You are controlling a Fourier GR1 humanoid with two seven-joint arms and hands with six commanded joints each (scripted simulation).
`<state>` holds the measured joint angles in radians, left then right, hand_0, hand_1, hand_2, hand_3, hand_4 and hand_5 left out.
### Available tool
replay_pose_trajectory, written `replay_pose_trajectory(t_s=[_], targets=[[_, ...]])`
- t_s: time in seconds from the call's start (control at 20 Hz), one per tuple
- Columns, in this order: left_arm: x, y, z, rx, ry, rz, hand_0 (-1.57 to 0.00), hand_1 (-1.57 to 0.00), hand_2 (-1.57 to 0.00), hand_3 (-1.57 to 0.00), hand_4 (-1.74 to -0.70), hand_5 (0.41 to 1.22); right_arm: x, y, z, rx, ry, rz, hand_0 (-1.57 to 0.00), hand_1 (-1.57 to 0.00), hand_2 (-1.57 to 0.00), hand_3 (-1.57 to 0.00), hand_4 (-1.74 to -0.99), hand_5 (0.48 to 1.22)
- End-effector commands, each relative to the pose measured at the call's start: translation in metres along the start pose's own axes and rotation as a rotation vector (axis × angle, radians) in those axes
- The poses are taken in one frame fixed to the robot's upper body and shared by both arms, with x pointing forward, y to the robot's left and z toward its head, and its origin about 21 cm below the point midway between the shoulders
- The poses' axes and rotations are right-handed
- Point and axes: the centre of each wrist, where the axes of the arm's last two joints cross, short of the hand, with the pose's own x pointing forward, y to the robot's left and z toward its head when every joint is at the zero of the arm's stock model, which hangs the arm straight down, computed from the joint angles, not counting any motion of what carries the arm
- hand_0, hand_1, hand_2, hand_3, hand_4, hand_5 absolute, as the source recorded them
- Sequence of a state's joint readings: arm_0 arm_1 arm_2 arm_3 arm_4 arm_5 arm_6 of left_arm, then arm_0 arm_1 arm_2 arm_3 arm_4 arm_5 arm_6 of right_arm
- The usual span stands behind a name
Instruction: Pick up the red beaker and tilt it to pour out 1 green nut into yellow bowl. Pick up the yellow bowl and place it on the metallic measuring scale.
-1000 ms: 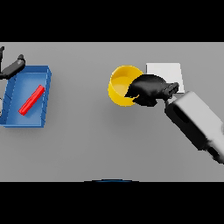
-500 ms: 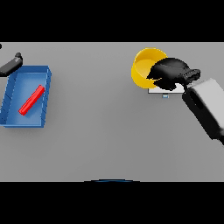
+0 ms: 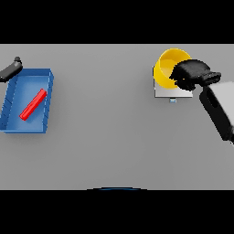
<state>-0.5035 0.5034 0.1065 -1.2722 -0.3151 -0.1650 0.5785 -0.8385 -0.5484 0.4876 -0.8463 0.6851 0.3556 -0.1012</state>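
Observation:
The yellow bowl [image 3: 168, 65] is over the metallic measuring scale [image 3: 170, 92] at the far right, covering most of its plate. My right hand [image 3: 191, 74] is curled round the bowl's right rim, with its white forearm running off to the lower right. Whether the bowl rests on the scale or hangs just above it cannot be told. The red beaker [image 3: 33, 104] lies on its side inside the blue tray [image 3: 47, 80] at the left. My left hand [image 3: 11, 70] shows at the far left edge, just beyond the tray's far corner, holding nothing.
The blue tray occupies the left side of the grey table [image 3: 105, 128]. A small blue mark [image 3: 172, 100] sits at the scale's near edge. No green nut is visible.
My right hand has carried the yellow bowl to the right and away from me, from beside the scale to over it. The left hand has shifted slightly at the left edge.

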Motion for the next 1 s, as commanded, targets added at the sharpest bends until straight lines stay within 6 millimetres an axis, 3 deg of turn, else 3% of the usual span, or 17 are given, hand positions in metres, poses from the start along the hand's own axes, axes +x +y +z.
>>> replay_pose_trajectory(t_s=[0.0, 0.35, 0.45, 0.5, 0.55, 0.75, 0.95], targets=[[0.002, -0.003, -0.001, -0.008, 0.006, 0.007, 0.00, 0.00, 0.00, 0.00, -0.84, 0.772, -0.001, 0.001, -0.003, 0.003, 0.021, -0.006, -1.51, -1.37, -1.45, -1.53, -1.730, 1.221], [0.002, -0.002, -0.003, -0.006, 0.035, -0.006, 0.00, 0.00, 0.00, 0.00, -0.84, 0.776, -0.010, 0.009, -0.007, 0.026, 0.028, -0.011, -1.40, -1.21, -1.32, -1.56, -1.730, 1.221], [0.001, 0.002, -0.006, 0.002, 0.022, -0.008, 0.00, 0.00, 0.00, 0.00, -0.84, 0.771, -0.011, 0.007, -0.009, 0.026, 0.035, -0.023, -1.42, -1.23, -1.40, -1.54, -1.728, 1.221], [-0.001, 0.000, -0.005, -0.007, 0.019, -0.003, 0.00, 0.00, 0.00, 0.00, -0.84, 0.772, -0.014, 0.006, -0.008, 0.032, 0.036, -0.033, -1.40, -1.18, -1.29, -1.54, -1.670, 1.221], [0.001, 0.001, -0.005, -0.002, 0.025, -0.004, 0.00, 0.00, 0.00, 0.00, -0.84, 0.773, -0.014, 0.009, -0.009, 0.036, 0.045, -0.039, -1.41, -1.15, -1.18, -1.39, -1.644, 1.221], [0.002, 0.000, -0.007, -0.010, 0.025, 0.010, 0.00, 0.00, 0.00, 0.00, -0.85, 0.767, -0.011, 0.007, -0.010, 0.066, 0.061, -0.084, -0.95, -0.69, -0.67, -0.88, -1.564, 0.991], [0.001, -0.003, -0.005, -0.011, 0.007, 0.003, 0.00, 0.00, 0.00, 0.00, -0.85, 0.766, -0.014, 0.005, -0.009, 0.080, 0.069, -0.097, -0.46, -0.35, -0.40, -0.61, -1.514, 0.881]])
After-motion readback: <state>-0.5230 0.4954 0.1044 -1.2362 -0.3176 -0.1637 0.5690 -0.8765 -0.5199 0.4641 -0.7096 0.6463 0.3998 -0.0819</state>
